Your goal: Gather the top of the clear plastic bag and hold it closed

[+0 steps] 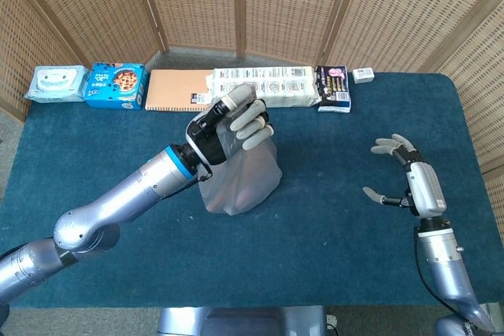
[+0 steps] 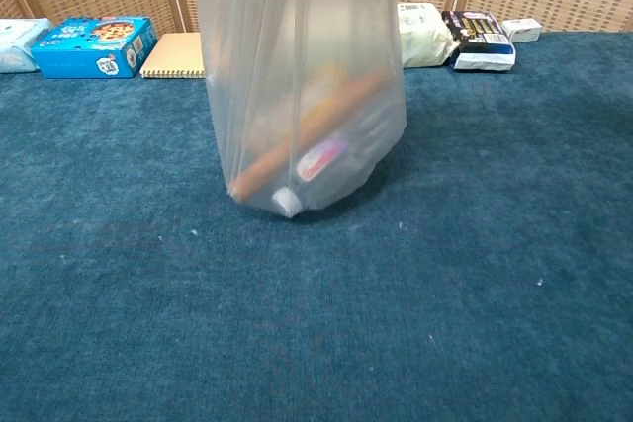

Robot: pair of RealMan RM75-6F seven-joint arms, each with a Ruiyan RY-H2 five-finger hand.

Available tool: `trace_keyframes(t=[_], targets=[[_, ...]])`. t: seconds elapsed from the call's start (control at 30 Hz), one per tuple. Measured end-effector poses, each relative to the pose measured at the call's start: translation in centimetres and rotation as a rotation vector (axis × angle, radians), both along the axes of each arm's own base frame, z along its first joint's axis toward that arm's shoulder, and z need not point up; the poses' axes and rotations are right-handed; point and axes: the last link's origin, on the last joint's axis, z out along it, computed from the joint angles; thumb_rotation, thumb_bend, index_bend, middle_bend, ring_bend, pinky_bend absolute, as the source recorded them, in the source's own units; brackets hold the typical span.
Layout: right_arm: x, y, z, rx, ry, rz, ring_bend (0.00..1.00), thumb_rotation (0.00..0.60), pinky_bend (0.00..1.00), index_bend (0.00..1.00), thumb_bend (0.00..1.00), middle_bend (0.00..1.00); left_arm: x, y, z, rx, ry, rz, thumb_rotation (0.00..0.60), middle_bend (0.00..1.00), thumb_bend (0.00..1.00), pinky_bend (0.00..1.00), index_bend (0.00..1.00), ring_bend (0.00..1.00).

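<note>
The clear plastic bag (image 1: 242,175) hangs from my left hand (image 1: 236,120), which grips its gathered top near the table's middle. In the chest view the bag (image 2: 302,86) is lifted, its bottom tilted just above the blue cloth, with a box and a small bottle inside. My left hand is cut off above that view's top edge. My right hand (image 1: 405,175) hovers open to the right, well apart from the bag, fingers spread and holding nothing.
Along the far edge lie a wipes pack (image 1: 55,83), a blue cookie box (image 1: 116,85), a tan notebook (image 1: 175,90), a long white package (image 1: 264,86), a dark packet (image 1: 333,88) and a small white box (image 1: 363,75). The blue tablecloth (image 1: 339,226) covers the table.
</note>
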Motion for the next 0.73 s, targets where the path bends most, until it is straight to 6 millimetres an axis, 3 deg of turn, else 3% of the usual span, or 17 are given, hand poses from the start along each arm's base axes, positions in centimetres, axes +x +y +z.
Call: trace_keyframes(t=[0.37, 0.73], targets=[[-2.0, 1.5, -0.5, 0.033, 0.058, -0.04, 0.1, 0.6, 0.09, 0.29, 0.17, 0.22, 3.0, 0.8, 3.6, 0.054, -0.03, -0.017, 0.406, 0.84, 0.5, 0.8, 0.84, 0.84], [-2.6, 2.0, -0.1, 0.017, 0.048, -0.045, 0.1, 0.6, 0.09, 0.29, 0.17, 0.22, 4.6, 1.4, 5.3, 0.078, -0.034, 0.0, 0.4, 0.84, 0.5, 0.8, 0.84, 0.84]])
